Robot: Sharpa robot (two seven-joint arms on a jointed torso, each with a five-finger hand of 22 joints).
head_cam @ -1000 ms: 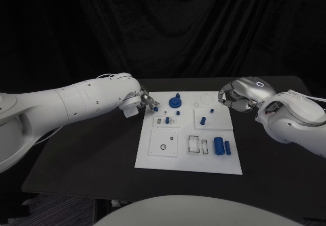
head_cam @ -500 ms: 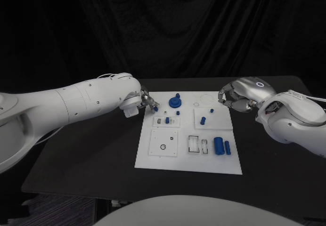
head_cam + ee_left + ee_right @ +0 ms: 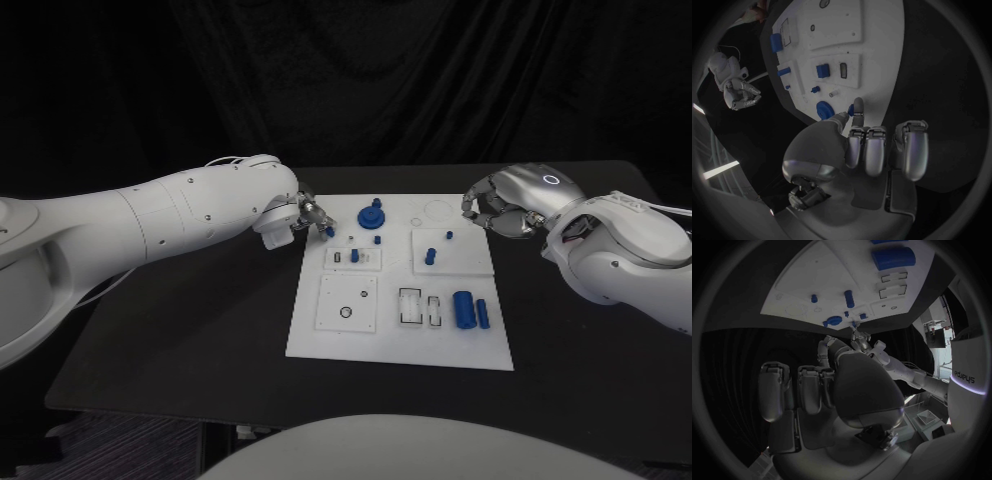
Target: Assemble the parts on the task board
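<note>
The white task board [image 3: 326, 338] lies mid-table with several blue parts on it: a round knob [image 3: 372, 214], a short peg [image 3: 430, 257], a thick cylinder [image 3: 463, 309] and a thin one [image 3: 483, 314]. My left hand [image 3: 300, 218] hovers at the board's far left corner and pinches a small blue part [image 3: 330, 231] between thumb and a finger; the left wrist view shows that part [image 3: 851, 106] beside the fingertip [image 3: 858, 106], close to the knob [image 3: 824, 109]. My right hand [image 3: 498, 212] hangs at the board's far right edge, fingers curled in on nothing.
Empty slots and a ring-shaped hole [image 3: 346, 312] mark the board's near half. Black table [image 3: 188, 330] surrounds the board on all sides. The right wrist view shows the board [image 3: 817, 285], the thick cylinder [image 3: 893, 258] and my left hand [image 3: 861, 342] beyond it.
</note>
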